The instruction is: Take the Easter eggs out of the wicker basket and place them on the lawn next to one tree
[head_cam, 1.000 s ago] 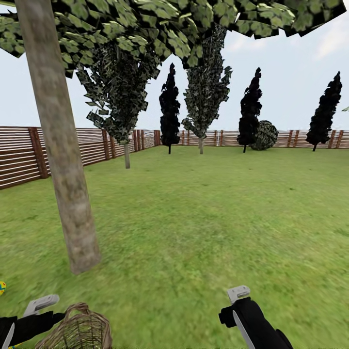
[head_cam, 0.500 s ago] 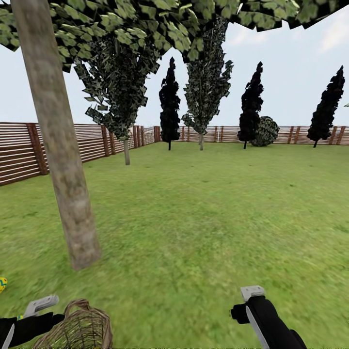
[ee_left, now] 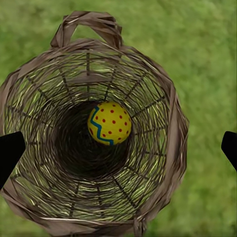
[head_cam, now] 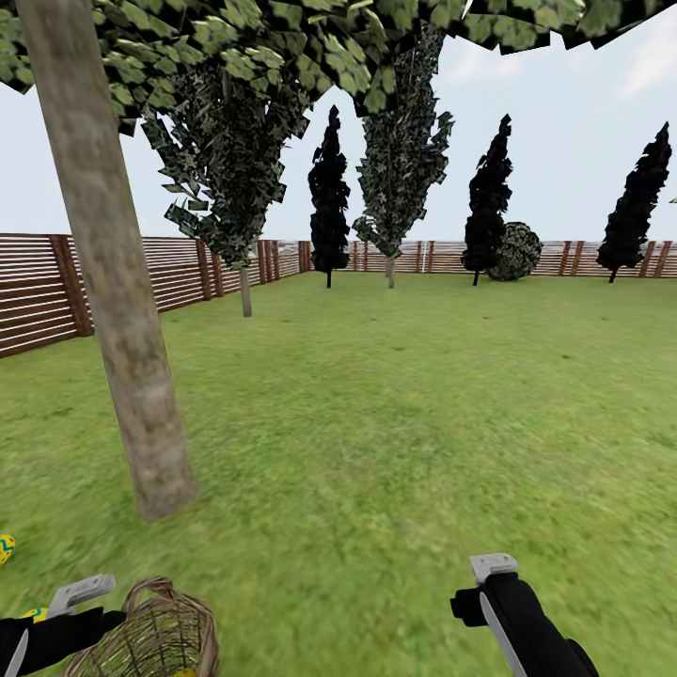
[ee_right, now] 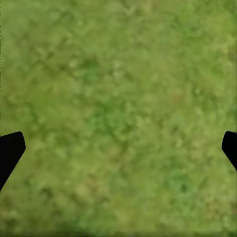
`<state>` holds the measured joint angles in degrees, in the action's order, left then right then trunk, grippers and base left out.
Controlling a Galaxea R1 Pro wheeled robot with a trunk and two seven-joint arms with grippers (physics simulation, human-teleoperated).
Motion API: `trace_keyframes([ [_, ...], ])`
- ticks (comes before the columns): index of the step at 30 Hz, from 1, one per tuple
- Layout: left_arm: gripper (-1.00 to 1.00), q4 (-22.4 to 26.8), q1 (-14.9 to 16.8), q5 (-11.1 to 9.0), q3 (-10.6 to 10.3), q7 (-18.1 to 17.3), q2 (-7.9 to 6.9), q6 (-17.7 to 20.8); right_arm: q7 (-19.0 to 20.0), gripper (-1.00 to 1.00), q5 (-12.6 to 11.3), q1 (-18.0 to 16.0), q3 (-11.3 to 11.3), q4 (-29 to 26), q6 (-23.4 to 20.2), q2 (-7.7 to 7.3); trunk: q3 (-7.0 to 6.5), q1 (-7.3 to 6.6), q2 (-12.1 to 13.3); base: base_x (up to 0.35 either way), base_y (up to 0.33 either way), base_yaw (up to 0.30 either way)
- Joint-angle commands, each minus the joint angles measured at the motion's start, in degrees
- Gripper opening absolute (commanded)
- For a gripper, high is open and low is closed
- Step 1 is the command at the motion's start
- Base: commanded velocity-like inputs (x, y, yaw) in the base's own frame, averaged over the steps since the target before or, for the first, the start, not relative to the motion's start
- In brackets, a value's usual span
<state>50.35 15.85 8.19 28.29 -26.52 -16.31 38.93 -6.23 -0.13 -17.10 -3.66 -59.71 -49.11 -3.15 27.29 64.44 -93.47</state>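
Observation:
The wicker basket (head_cam: 155, 635) stands on the lawn (head_cam: 395, 423) at the bottom left of the head view, near the foot of a pale-trunked tree (head_cam: 122, 320). In the left wrist view I look straight down into the basket (ee_left: 158, 98); one yellow Easter egg (ee_left: 109, 123) with red dots and a blue zigzag lies at its bottom. My left gripper (ee_left: 118, 150) hangs open above the basket's mouth. A second egg (head_cam: 5, 547) lies on the grass at the left edge, beside the trunk. A sliver of yellow (head_cam: 36, 615) shows by my left arm (head_cam: 56, 635). My right gripper (ee_right: 118, 148) is open over bare grass.
A brown slat fence (head_cam: 38, 291) rings the garden. Dark cone-shaped trees (head_cam: 329, 202) and a round bush (head_cam: 515, 252) stand along the far fence. My right arm (head_cam: 527, 630) reaches in at the bottom right. Open grass stretches ahead and to the right.
The head view has shifted slightly. My right arm has moved a little to the right. The basket and left arm have kept their places.

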Motion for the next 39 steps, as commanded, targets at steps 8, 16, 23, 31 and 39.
trace_keyframes([
  [8, 1.0, 0.02, 0.06, 0.6, 0.19, -0.55, 0.05, 0.16, -0.28, 1.0, -0.03, -0.04, -0.21, -0.05, -0.29, -0.01, 0.07, 0.0, -0.04, 0.0, 0.0, 0.0],
  [16, 1.0, 0.01, 0.06, 0.6, 0.19, -0.5, 0.05, 0.17, -0.28, 1.0, -0.04, -0.04, -0.21, -0.09, -0.29, -0.02, 0.07, 0.0, -0.04, 0.0, 0.0, 0.0],
  [23, 1.0, 0.09, 0.07, 0.66, 0.19, -0.54, 0.36, 0.18, -0.36, 1.0, -0.04, -0.04, -0.23, 0.02, -0.26, 0.01, -0.29, -0.44, 0.76, 0.0, 0.0, 0.0],
  [31, 1.0, 0.08, 0.08, 0.64, 0.19, -0.47, 1.28, -0.1, -0.36, 1.0, -0.04, -0.04, -0.21, -0.11, -0.28, -0.01, -0.29, -0.44, 0.76, 0.0, 0.0, 0.0],
  [39, 1.0, 0.1, 0.07, 0.6, 0.27, -0.47, 1.28, -0.02, -0.36, 1.0, -0.03, -0.04, -0.29, 0.05, -0.29, 0.13, -0.29, -0.44, 0.76, 0.181, 0.011, 0.0],
])
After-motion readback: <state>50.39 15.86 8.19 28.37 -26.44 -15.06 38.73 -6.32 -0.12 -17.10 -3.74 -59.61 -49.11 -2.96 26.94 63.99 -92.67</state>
